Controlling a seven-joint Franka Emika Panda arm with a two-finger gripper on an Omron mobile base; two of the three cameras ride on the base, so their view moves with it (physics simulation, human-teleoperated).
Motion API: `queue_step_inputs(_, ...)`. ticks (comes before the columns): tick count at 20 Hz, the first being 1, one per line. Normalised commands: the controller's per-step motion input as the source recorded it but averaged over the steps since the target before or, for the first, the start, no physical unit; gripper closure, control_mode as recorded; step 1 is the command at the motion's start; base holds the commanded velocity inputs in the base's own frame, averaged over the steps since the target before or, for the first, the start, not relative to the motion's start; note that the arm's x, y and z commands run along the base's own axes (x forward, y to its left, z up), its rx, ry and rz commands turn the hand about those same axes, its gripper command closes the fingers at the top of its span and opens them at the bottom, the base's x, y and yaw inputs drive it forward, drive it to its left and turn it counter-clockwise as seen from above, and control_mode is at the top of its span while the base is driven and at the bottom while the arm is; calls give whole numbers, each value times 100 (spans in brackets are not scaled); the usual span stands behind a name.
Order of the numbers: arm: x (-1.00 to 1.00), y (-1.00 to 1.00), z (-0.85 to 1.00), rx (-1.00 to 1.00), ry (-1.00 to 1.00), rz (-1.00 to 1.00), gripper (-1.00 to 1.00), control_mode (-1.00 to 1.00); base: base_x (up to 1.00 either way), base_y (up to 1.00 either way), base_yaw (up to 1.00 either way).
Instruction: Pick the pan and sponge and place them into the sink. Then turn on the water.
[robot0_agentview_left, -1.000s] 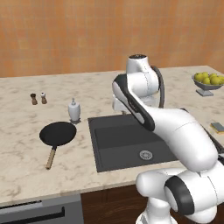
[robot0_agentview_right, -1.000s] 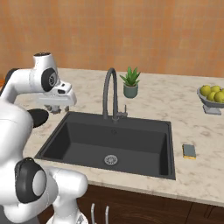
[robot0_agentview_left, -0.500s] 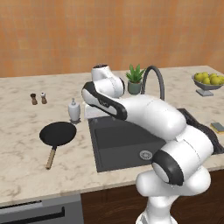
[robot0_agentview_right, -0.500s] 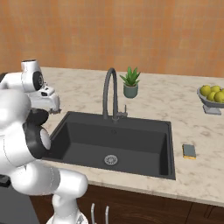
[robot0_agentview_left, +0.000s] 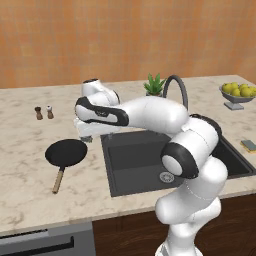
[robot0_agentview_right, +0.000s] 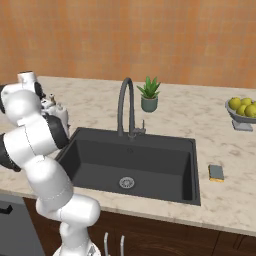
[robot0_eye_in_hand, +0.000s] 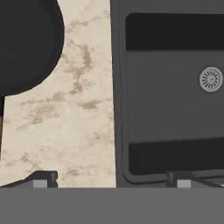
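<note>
Hovering open between pan and sink

Hanging over the strip of marble table (robot0_agentview_left: 30, 150) between the pan and the sink, the gripper (robot0_agentview_left: 86, 136) has its jaws spread wide and holds nothing. In the hand view its two dark fingertips (robot0_eye_in_hand: 43, 178) stand far apart at the bottom, one over the beige stone and the other over the sink's near rim.

Just beside the gripper, on the side away from the sink, the black frying pan (robot0_agentview_left: 66, 152) lies flat on the table, its light-brown wooden handle (robot0_agentview_left: 58, 180) pointing toward the front edge. The hand view catches a curved part of the pan (robot0_eye_in_hand: 26, 43) in its upper left corner. Gripper and pan are apart, not touching.

On the gripper's other side the dark grey sink (robot0_agentview_left: 135, 167) is sunk into the table, with a round metal drain (robot0_eye_in_hand: 211, 79) in its floor. The basin holds neither pan nor sponge. A tall dark arched faucet (robot0_agentview_right: 125, 107) rises behind the sink, and a small potted plant (robot0_agentview_right: 149, 93) stands just beside it toward the wall.

The sponge (robot0_agentview_right: 216, 173), yellow with a greyish top, lies on the table near the sink's far side, well apart from the gripper. Farther along that end a bowl of yellow fruit (robot0_agentview_right: 243, 112) rests on the stone. Two small shakers (robot0_agentview_left: 44, 112) stand close together near the wall, beyond the pan.
</note>
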Motion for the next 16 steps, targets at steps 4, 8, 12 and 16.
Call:
queue_step_inputs(4,16,35,-36,-1,0,0,-100,-100,0,0,0)
queue_step_inputs(8,22,37,-43,0,0,0,-100,-100,0,0,0)
queue_step_inputs(12,1,44,-33,2,0,0,-100,-100,0,0,0)
queue_step_inputs(16,0,56,-38,0,4,0,-100,-100,0,0,0)
